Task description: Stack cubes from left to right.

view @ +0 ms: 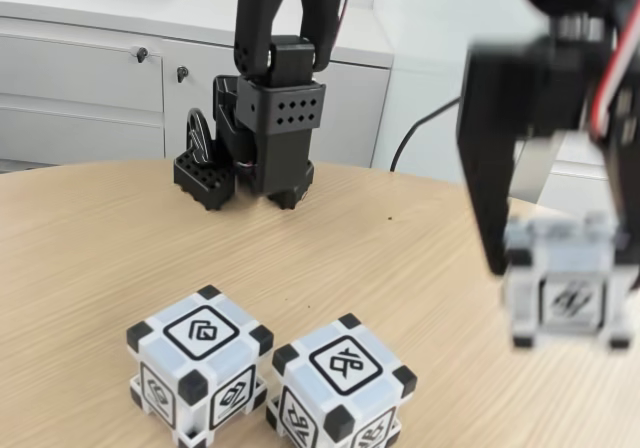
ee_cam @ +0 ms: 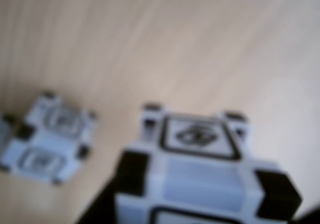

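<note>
Hand [view: 566, 268] sits at the right edge of the fixed view, motion-blurred, clamped on one cube [view: 567, 291]. Black fingers [view: 492, 183] run down the cube's left and right sides. Held cube looks clear of the worktop [view: 90, 238], well right of the other two; the blur makes the gap under it hard to judge.

Other two cubes rest on the worktop at the bottom of the fixed view, side by side and close, a narrow gap between them:
- left cube [view: 198, 364]: angled so a corner faces the camera, line symbol in a black frame on top, more symbols on both visible side faces.
- middle cube [view: 343, 386]: same angle, a different symbol on top, bottom edge cut off by the frame.

All three: white, black corner blocks.

Arm base [view: 268, 118] stands at the far side of the worktop, black, perforated housing, white cabinets [view: 85, 78] behind it.

Wrist view is out of focus. Held cube [ee_cam: 202, 171] takes up the lower middle and right, framed symbol on its far face, dark finger edges at the bottom corners. Two more cubes lie on the wood at left, apart from the held one. Cannot tell which of the two resting cubes is which.
</note>
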Motion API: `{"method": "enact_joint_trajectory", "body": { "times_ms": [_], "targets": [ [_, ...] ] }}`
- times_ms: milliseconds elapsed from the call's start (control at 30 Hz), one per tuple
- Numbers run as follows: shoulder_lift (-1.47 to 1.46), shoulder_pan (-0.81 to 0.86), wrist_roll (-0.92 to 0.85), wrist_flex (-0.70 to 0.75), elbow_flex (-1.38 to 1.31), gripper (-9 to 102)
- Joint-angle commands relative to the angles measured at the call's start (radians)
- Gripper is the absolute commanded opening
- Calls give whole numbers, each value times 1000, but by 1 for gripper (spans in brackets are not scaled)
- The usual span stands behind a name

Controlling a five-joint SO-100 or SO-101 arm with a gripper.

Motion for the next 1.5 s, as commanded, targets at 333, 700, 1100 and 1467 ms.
{"method": "enact_joint_trajectory", "body": {
  "times_ms": [333, 700, 1100, 1467],
  "targets": [
    [305, 201, 67, 3, -3, 20],
    [287, 494, 204, 3, -2, 20],
    [293, 621, 140, 3, 199, 21],
    [307, 623, 81, 5, 377, 21]
  ]
}}
